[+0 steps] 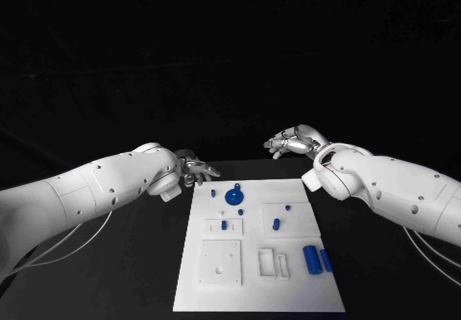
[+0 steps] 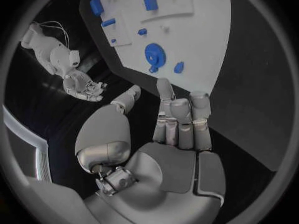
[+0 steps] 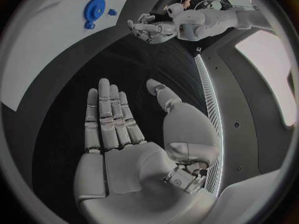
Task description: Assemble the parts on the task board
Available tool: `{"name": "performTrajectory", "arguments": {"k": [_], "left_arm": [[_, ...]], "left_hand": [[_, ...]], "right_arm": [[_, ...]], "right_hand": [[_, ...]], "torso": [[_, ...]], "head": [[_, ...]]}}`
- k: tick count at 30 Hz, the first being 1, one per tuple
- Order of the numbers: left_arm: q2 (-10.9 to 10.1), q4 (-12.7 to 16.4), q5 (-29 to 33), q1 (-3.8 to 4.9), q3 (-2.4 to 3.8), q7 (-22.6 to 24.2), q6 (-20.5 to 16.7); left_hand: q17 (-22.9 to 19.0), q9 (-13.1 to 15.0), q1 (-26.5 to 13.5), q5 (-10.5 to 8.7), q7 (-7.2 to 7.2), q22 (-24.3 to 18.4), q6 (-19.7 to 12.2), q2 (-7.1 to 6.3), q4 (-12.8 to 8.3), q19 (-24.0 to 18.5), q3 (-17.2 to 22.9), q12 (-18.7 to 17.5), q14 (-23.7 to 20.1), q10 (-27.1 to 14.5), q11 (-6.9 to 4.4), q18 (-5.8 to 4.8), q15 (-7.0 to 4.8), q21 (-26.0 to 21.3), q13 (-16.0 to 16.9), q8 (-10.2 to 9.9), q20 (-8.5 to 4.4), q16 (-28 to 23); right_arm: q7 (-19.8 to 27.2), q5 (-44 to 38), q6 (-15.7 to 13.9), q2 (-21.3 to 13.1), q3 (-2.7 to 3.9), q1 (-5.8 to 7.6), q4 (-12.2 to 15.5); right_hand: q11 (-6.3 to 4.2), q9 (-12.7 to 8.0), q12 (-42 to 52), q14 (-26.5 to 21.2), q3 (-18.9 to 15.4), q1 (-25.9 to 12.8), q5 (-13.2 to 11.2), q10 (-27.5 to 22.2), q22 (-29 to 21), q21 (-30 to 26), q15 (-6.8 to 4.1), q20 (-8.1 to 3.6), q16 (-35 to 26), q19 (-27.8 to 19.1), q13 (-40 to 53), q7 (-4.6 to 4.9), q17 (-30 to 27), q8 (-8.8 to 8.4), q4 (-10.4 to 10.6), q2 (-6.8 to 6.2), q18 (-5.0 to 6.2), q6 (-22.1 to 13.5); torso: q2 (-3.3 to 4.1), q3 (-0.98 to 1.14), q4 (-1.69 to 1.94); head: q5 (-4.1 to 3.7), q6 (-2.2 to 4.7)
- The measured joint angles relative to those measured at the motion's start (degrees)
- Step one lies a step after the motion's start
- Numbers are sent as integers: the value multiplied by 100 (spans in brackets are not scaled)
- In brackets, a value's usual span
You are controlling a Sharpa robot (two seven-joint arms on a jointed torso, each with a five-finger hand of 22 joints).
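The white task board (image 1: pixel 259 293) lies in the middle of the black table. A blue toothed disc (image 1: pixel 234 197) sits near its far end, with a small blue piece (image 1: pixel 213 193) beside it. Two blue cylinders (image 1: pixel 310 259) lie side by side at the near right, and a short blue peg (image 1: pixel 276 223) stands mid-board. My left hand (image 1: pixel 197 170) hovers off the board's far left corner, fingers apart, holding nothing. My right hand (image 1: pixel 293 141) is raised beyond the far right corner, also holding nothing. The left wrist view has the left hand (image 2: pixel 177 122) just short of the disc (image 2: pixel 154 55).
White raised blocks with holes and slots (image 1: pixel 220 261) stand on the board's near half. Black table (image 1: pixel 125 267) stretches on both sides of the board. In the right wrist view the right hand (image 3: pixel 115 129) is past the table's far edge, with the left hand (image 3: pixel 149 29) opposite it.
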Motion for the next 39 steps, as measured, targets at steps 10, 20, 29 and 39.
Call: {"name": "performTrajectory", "arguments": {"k": [10, 20, 29, 39], "left_arm": [[304, -665, -461, -1, 1, 59, 169], [537, -1140, -402, -35, 1, 129, 391], [667, -1460, -311, -113, 1, 174, 546], [708, -1549, -258, -210, 1, 201, 635]], "left_hand": [[0, 0, 14, 0, 71, 0, -131, 61, 25, -2, -44, -23, -9, -5, 29, -29, 30, -12, 0, 0, -1, 0], [0, 1, 51, 0, 56, 1, -115, 98, 4, -42, -77, -23, -10, -26, 50, -30, 30, -22, 0, 0, -2, 0], [1, -6, 43, 0, 56, 6, -116, 158, -30, -62, -145, -23, -30, -42, 66, -31, 50, -21, 9, 22, 19, 0], [1, -13, 43, 0, 37, 7, -136, 201, -48, -62, -190, -23, -31, -69, 50, -31, 51, -22, 15, 22, 19, 0]], "right_arm": [[0, 0, -2, -18, 0, 0, 30], [0, 0, -6, -21, 0, 1, 55], [1, 0, -7, -13, 0, 1, 80], [1, 0, -9, -19, 0, 2, 94]], "right_hand": [[0, -5, 0, 0, 0, 0, 0, 0, 0, 0, -1, 0, 0, 0, -13, 18, 0, 0, 0, 0, 0, -18], [0, -5, 0, 1, 0, 0, 0, 0, 0, 0, -1, 0, 0, 0, -12, 18, 1, 0, 0, 0, 0, -18], [21, -4, 0, 1, 0, 0, 0, -21, 0, 0, -2, 14, 0, -14, -18, 18, -4, 0, 0, 0, 0, -18], [21, -4, 0, 2, 0, 0, 0, -21, 0, 0, -2, 22, 0, -22, -28, -3, -4, 0, 0, 0, 0, -38]], "torso": [[13, -7, -2], [29, -9, -17], [29, -7, -19], [24, -5, -12]], "head": [[-13, -23], [-33, 23], [-35, 10], [-62, -18]]}}
